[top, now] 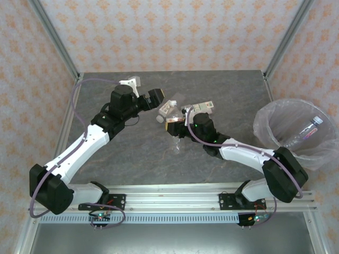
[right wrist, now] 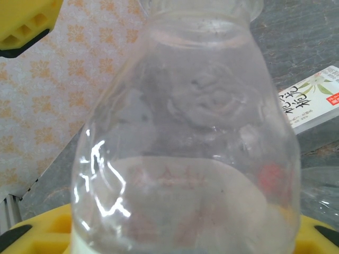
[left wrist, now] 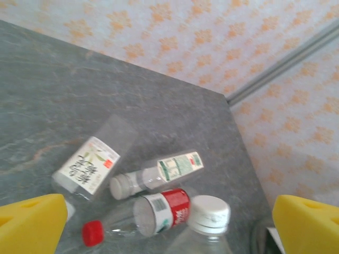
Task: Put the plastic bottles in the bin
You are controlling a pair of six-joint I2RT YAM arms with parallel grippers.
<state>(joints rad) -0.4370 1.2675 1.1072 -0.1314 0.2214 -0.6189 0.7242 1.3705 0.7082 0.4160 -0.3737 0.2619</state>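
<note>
bottle fills right wrist view, base cut off below.

Grey stone-patterned table, plastic bottles lying clustered mid-table, bin at right edge.

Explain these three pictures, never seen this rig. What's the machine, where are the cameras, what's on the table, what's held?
Two white robot arms are bolted at the near edge of a grey stone-patterned table. The overhead picture looks down from above and behind them; the other two come from cameras on each wrist.

Small clear plastic bottles lie clustered mid-table, with red, white and green labels. One bottle already lies in the round bin lined with a clear plastic bag at the right.

The left gripper, with yellow jaws, is wide open above the pile, holding nothing. The right gripper has a clear wide-bodied bottle between its yellow jaws; whether the grip is firm yet is unclear.
</note>
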